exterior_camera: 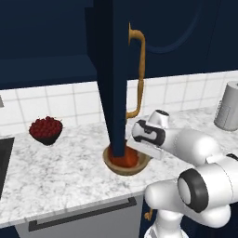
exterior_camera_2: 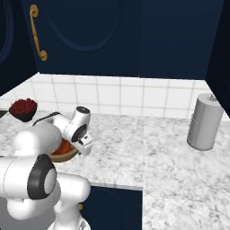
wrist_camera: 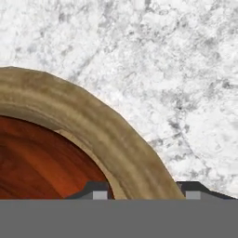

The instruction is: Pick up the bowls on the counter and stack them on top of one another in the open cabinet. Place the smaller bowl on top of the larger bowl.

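Note:
The wide tan wooden larger bowl [exterior_camera: 122, 171] [exterior_camera_2: 63, 156] sits on the marble counter [exterior_camera: 60, 172], with the glossy reddish-brown smaller bowl [exterior_camera: 126, 160] [exterior_camera_2: 65, 147] nested inside it. My gripper [exterior_camera: 141, 152] [wrist_camera: 144, 193] is down at the tan bowl's right rim. In the hand view the thick tan rim [wrist_camera: 93, 121] runs between my two fingertips, one inside next to the red bowl [wrist_camera: 37, 158], one outside over the counter [wrist_camera: 162, 56], both against the rim. The open cabinet door [exterior_camera: 111, 69] hangs in front of the bowls in the left base view.
The door's brass handle [exterior_camera: 138, 69] is just above my hand, with the navy shelf [exterior_camera: 46, 69] to its left. A dark bowl of red berries [exterior_camera: 46, 129] [exterior_camera_2: 23, 108] stands at the back left. A grey canister [exterior_camera: 228, 106] [exterior_camera_2: 205, 121] stands right. The black sink [exterior_camera: 3, 162] is far left.

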